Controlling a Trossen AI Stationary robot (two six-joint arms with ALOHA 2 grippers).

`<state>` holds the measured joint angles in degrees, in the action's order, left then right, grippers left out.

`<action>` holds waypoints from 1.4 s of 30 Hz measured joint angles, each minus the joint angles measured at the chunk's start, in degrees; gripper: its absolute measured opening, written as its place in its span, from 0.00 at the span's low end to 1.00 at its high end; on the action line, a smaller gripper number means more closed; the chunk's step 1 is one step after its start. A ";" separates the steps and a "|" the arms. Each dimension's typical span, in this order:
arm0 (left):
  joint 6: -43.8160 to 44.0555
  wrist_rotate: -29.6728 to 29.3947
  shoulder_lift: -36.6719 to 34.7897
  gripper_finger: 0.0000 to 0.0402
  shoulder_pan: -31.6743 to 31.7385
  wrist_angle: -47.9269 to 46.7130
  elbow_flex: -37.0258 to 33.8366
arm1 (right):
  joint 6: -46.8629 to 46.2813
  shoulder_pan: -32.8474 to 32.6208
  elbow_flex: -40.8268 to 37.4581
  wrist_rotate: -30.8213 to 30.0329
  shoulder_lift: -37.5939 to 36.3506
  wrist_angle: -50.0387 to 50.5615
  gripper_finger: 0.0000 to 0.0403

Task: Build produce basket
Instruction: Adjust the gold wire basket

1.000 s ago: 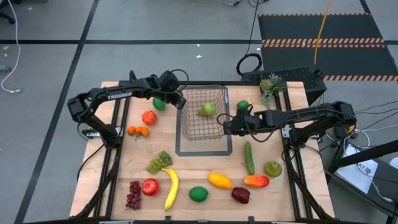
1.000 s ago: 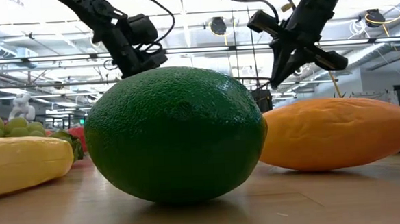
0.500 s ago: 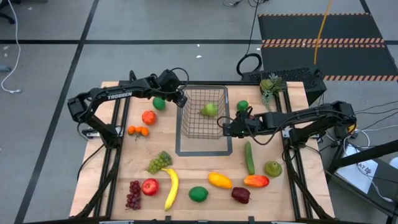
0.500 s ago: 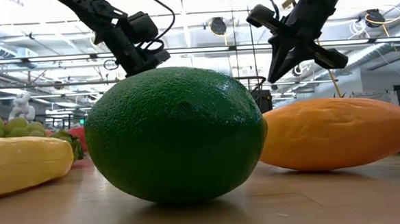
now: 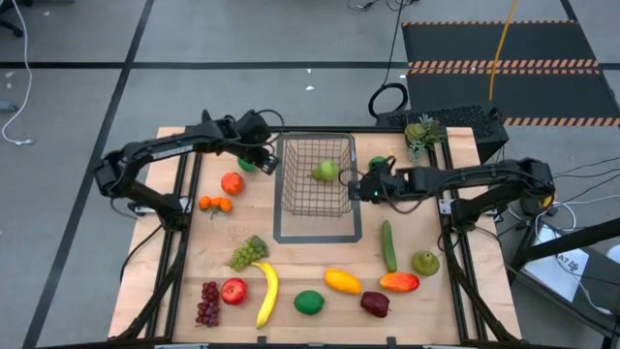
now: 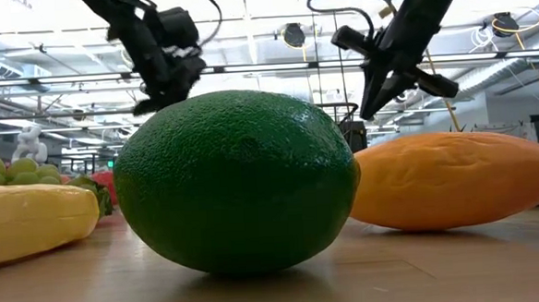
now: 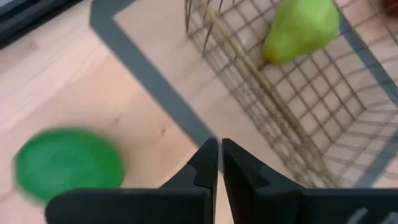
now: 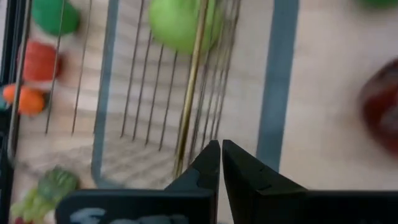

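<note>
basket (image 5: 315, 176) mid-table inside grey outline, central for both arms; holds one green pear (image 5: 325, 171) | produce spread around it; lime (image 5: 248, 162) beside left gripper | left gripper (image 5: 269, 161) clenched, empty | right gripper (image 5: 360, 186) clenched, empty, at basket's other wall

Wooden table (image 5: 291, 262) under basket (image 5: 315, 174), produce (image 5: 309, 301)

Low view: a green lime (image 6: 237, 180) fills the foreground and hides most of the table behind it; only a corner of the basket can be seen. A yellow banana (image 6: 24, 222) is cut off by the picture's left edge, and an orange mango (image 6: 456, 180) is partly hidden behind the lime. Left wrist view: a green round fruit (image 7: 67, 163) is blurred. Right wrist view: a dark red object (image 8: 380, 111) is blurred and cut off by the edge; its kind cannot be told.
</note>
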<state>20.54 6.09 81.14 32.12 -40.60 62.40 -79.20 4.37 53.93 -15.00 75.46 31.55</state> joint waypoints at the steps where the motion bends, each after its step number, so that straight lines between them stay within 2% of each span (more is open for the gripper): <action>1: 0.21 -0.07 -1.26 0.06 0.00 0.21 0.00 | 1.08 1.61 0.00 0.00 0.00 -0.04 0.03; 6: 2.10 -0.51 -6.78 0.06 -0.13 -0.27 0.05 | 8.64 11.86 0.00 0.76 -0.02 -0.47 0.03; 12: 4.30 -1.63 -9.38 0.06 -1.54 -2.02 0.05 | 20.99 23.70 0.00 6.80 0.17 -9.18 0.03; 18: 12.09 -1.67 -9.55 0.06 -4.89 -4.29 0.03 | 26.40 31.08 0.02 16.35 4.38 -15.51 0.03; 22: 16.61 -1.65 -9.60 0.06 -7.84 -3.61 0.03 | 27.96 32.49 0.02 22.64 8.15 -19.89 0.03; 26: 20.14 -1.67 -10.62 0.06 -11.55 -1.97 0.03 | 28.93 32.47 0.00 23.16 9.86 -23.71 0.03; 30: 19.68 -2.02 -11.56 0.06 -15.90 2.18 0.02 | 29.37 32.74 0.00 24.19 10.58 -27.03 0.03; 38: 21.43 -6.90 -12.61 0.06 -22.01 8.94 0.03 | 34.61 33.97 0.00 24.30 10.27 -26.87 0.03; 42: 23.10 -7.22 -12.52 0.06 -24.19 9.40 0.04 | 37.84 34.73 0.00 24.33 6.89 -22.83 0.03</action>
<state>43.64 -1.13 68.62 7.93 -31.20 62.44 -41.35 39.10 53.93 9.33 82.35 8.72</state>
